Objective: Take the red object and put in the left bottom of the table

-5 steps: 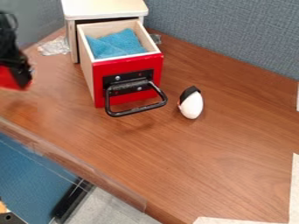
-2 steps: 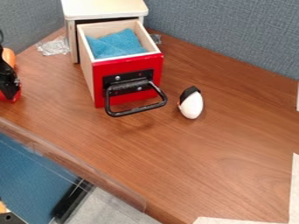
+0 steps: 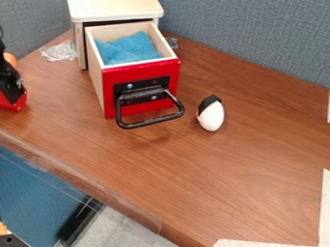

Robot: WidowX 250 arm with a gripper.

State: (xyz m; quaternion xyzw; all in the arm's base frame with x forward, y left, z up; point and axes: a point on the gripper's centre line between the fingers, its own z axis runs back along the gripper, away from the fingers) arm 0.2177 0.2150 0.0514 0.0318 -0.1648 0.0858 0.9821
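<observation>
At the left edge of the camera view, the black gripper point(image 3: 11, 89) hangs low over the table point(image 3: 193, 178), left of the drawer's red front, and is shut on the red object point(image 3: 13, 102). That object is partly cut off by the view's edge and partly covered by the gripper. Whether its underside touches the tabletop, I cannot tell.
A small cabinet point(image 3: 116, 10) stands at the back with its red drawer point(image 3: 142, 72) pulled out, a blue cloth point(image 3: 130, 48) inside. Right of it is a white and black egg-shaped object point(image 3: 211, 116). Clear plastic point(image 3: 60, 50) and an orange item point(image 3: 10, 60) lie back left.
Gripper and red object went down and left together, then shifted slightly back to the right. The orange item came into sight behind the arm.
</observation>
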